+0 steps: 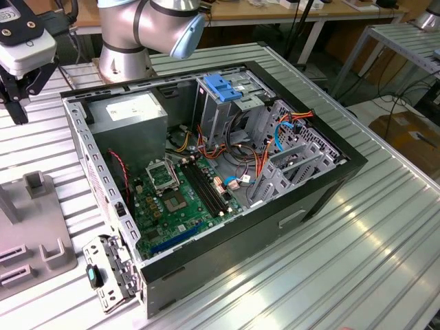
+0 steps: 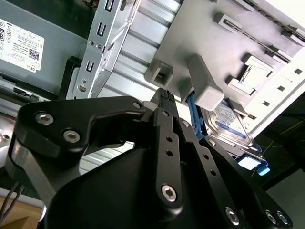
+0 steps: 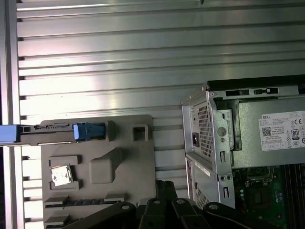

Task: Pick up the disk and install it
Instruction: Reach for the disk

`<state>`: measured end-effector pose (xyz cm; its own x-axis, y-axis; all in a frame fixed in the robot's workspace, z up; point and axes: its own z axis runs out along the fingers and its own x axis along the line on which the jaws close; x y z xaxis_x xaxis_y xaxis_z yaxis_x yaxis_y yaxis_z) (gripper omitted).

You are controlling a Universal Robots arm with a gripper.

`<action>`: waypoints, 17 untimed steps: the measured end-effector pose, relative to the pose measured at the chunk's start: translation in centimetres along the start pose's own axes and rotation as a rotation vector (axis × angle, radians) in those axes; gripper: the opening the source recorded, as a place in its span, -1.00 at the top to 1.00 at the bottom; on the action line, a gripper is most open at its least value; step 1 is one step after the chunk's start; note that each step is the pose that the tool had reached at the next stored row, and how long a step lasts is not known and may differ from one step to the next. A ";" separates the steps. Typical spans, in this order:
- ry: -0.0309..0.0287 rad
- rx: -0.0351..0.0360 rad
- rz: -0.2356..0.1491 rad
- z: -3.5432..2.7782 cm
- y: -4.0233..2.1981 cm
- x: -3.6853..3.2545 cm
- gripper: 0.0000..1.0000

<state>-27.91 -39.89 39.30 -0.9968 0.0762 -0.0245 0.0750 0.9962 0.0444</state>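
Above grey fixture plate (image 3: pixel 128 162), claw (image 3: pixel 164 186) pressed together, empty; disk (image 2: pixel 228 125) stands on edge in plate slot nearby.

The ribbed metal table (image 3: pixel 95 47) is glossy, the grey plastic plate (image 3: pixel 138 167) matt. The metal disk (image 2: pixel 231 126) has blue plastic rails (image 2: pixel 192 114).

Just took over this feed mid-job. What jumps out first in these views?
The open computer case dominates the exterior view's centre, with its green motherboard exposed and a blue latch on top of its drive cage. In the second wrist view, the gripper hangs over a grey fixture plate where the disk stands on edge, not yet picked up.
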 end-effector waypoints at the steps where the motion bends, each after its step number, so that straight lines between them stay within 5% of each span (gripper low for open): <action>1: 0.0000 0.0000 0.000 0.00 0.00 0.03 0.79; 17: 0.0000 0.0001 0.000 -0.02 -0.04 0.46 0.79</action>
<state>-28.37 -39.89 39.30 -0.9968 0.0762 -0.0244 0.0751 0.9962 0.0443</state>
